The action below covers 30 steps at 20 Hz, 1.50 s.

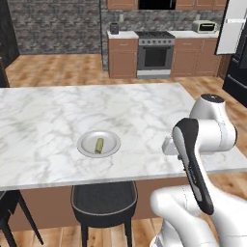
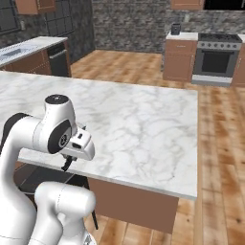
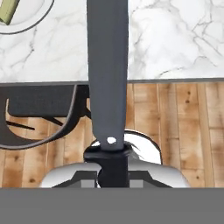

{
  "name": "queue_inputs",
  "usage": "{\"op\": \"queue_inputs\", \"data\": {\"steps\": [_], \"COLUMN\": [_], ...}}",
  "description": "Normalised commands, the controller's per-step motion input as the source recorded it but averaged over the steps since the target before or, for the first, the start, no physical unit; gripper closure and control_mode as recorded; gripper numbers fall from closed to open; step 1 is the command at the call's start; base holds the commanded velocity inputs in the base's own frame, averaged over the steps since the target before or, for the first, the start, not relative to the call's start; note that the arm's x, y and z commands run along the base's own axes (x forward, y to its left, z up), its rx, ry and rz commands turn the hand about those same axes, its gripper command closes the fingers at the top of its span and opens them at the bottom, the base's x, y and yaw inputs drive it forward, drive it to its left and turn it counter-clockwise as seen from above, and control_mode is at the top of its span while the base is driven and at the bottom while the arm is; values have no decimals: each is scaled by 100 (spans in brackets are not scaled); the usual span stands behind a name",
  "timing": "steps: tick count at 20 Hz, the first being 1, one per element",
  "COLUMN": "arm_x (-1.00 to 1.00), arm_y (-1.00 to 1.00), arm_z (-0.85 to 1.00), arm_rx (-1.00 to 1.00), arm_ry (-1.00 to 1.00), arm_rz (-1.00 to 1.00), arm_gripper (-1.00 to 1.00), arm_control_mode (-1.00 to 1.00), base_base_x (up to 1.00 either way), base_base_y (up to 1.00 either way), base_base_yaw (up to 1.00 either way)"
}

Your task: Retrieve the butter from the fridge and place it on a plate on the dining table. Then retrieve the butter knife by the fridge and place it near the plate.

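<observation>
— One butter (image 1: 99, 144) stick lies on the plate (image 1: 99, 144) near the table (image 1: 58, 111) edge, left view. And the right view?
— Gripper (image 2: 68, 164) hangs at the table's near edge.
— Hand view?
— Jaws clenched on the knife (image 3: 108, 74), blade reaching over the table toward the plate.

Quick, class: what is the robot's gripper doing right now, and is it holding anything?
Gripper: shut on the butter knife, blade pointing over the dining table edge.

In the hand view the plate (image 3: 26, 19) and butter (image 3: 8, 13) are cut off at the top-left corner.
</observation>
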Motion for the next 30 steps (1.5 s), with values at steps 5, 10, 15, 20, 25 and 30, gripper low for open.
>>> {"op": "queue_inputs", "data": {"steps": [5,10,15,20,25,30], "arm_x": [100,99,98,83,92,83], "arm_y": [29,33,12,4,2,0], "arm_z": [0,-9,-45,-60,-58,-55], "arm_rx": [0,0,0,0,0,0], "arm_ry": [2,0,0,2,-2,-2], "arm_rz": [-2,-2,0,0,0,0], "arm_gripper": [100,100,100,100,100,100], "arm_control_mode": [-100,-100,-100,-100,-100,-100], "base_base_x": [0,0,0,0,0,0], "base_base_y": [0,0,0,0,0,0], "base_base_yaw": [0,0,0,0,0,0]}}
